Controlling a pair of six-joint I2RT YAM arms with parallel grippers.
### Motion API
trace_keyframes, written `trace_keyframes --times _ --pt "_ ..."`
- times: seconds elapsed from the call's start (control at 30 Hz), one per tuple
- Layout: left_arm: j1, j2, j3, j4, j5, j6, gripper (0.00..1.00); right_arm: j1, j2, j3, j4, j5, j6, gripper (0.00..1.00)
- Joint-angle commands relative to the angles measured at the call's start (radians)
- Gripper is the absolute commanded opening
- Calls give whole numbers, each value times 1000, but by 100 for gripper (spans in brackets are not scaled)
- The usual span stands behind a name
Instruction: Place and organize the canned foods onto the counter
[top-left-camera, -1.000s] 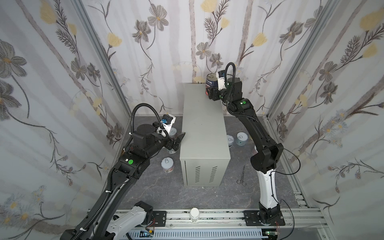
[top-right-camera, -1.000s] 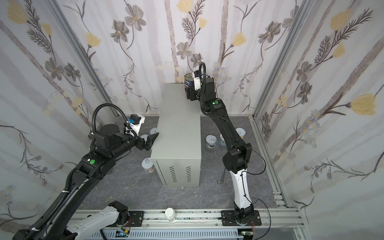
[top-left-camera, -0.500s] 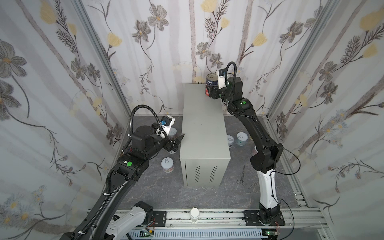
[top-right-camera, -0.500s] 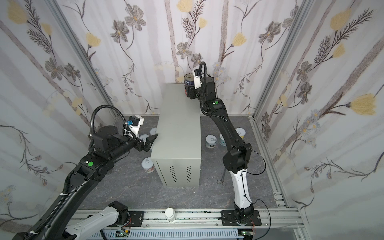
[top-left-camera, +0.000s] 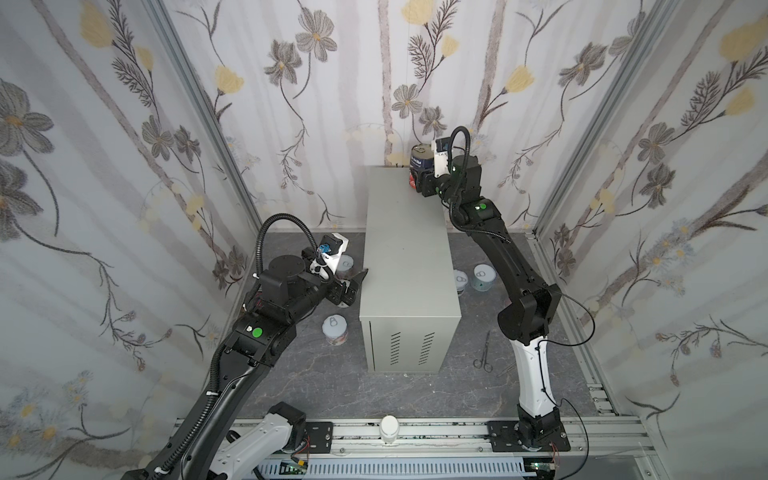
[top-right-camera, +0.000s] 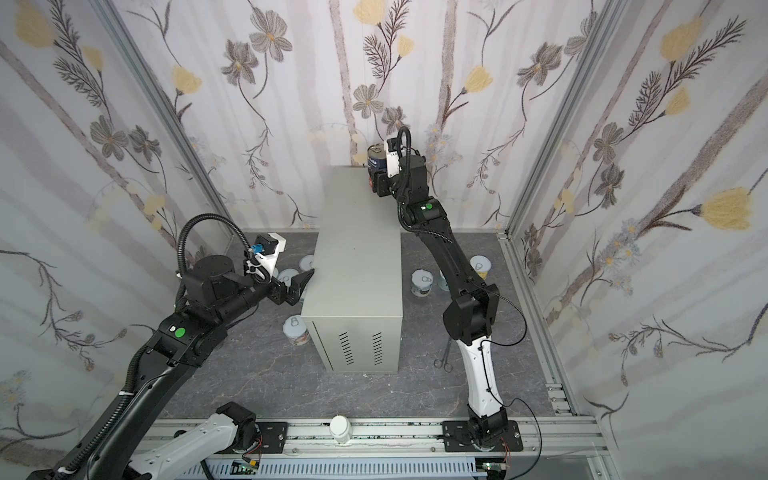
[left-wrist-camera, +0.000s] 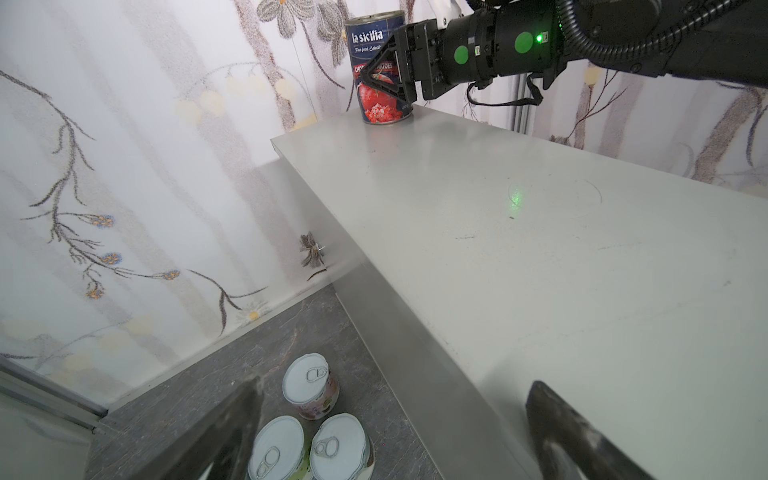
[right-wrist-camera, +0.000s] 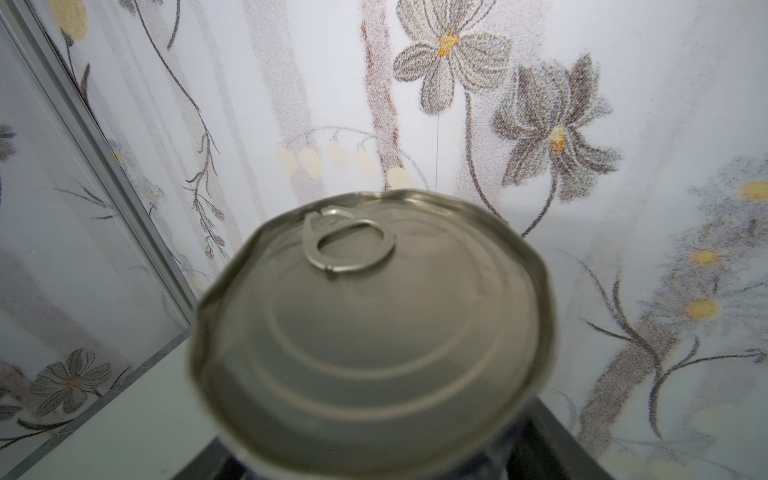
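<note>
Right gripper (left-wrist-camera: 380, 81) clasps tall tomato can (left-wrist-camera: 374, 37) at bench's (top-left-camera: 407, 257) 1 o'clock corner; left gripper (top-left-camera: 356, 286) gapes wide at 9 o'clock

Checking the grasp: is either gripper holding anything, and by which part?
Right gripper grips the tall can by its side wall, mid-height, standing on the counter; left gripper empty.

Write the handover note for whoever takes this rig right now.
Right hand: shut on the tall can, which stands at the far right corner of the counter; not released.
Left hand: open, empty, beside the counter's left edge, over short cans on the floor.
Done: only the tall can is up.
Left: release it, then lift the short cans from the floor on both sides.
</note>
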Motion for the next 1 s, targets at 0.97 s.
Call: trace_keyframes --times 0.97 --pt "49 78 -242 -225 -339 -520 100 45 -578 -719 162 28 12 100"
